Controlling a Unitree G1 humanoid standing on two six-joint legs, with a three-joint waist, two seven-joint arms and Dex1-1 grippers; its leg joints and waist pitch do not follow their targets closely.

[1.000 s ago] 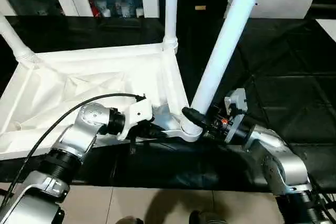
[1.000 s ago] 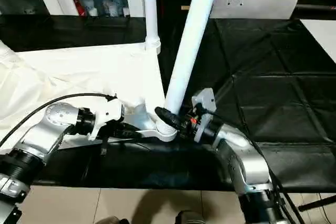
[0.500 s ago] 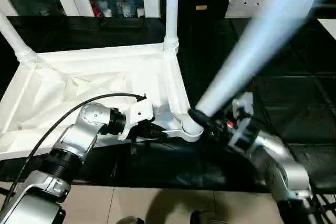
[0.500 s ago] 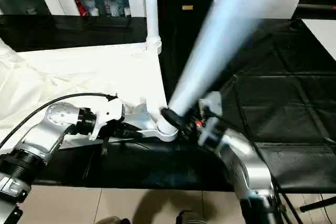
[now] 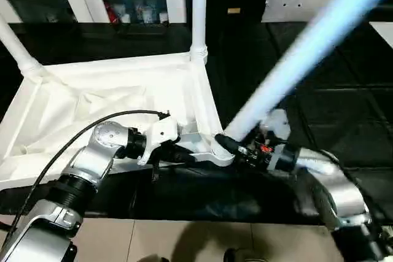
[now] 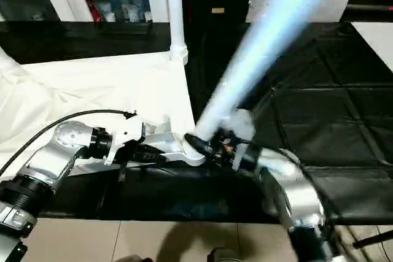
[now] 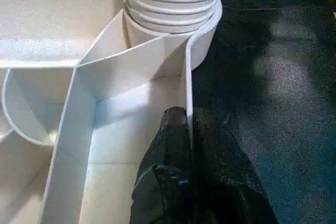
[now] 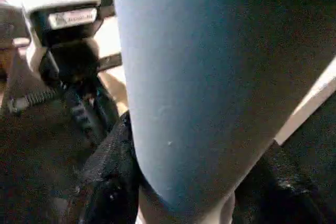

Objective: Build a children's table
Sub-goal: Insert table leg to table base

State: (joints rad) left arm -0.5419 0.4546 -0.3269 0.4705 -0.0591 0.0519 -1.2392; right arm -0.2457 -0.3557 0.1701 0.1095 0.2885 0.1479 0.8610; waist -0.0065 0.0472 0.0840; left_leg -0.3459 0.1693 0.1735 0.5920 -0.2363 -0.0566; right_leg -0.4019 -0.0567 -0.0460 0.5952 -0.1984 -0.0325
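The right gripper [image 5: 228, 145] clasps the leg [image 5: 295, 59], which leans far-right from the near-right socket [image 5: 216, 153], while the left gripper [image 7: 186, 124] pinches the tabletop's rim [image 7: 187, 77] just left.

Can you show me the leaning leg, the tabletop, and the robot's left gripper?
leaning leg [image 5: 295, 59], left eye view, mid-shaft.
tabletop [image 5: 123, 93], left eye view, ribbed underside.
left gripper [image 7: 188, 124], left wrist view, fingertips pinching the rim.

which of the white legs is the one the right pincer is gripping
The leaning leg at the near corner socket, gripped low by the right pincer. The far-corner leg and far-left leg stand free.
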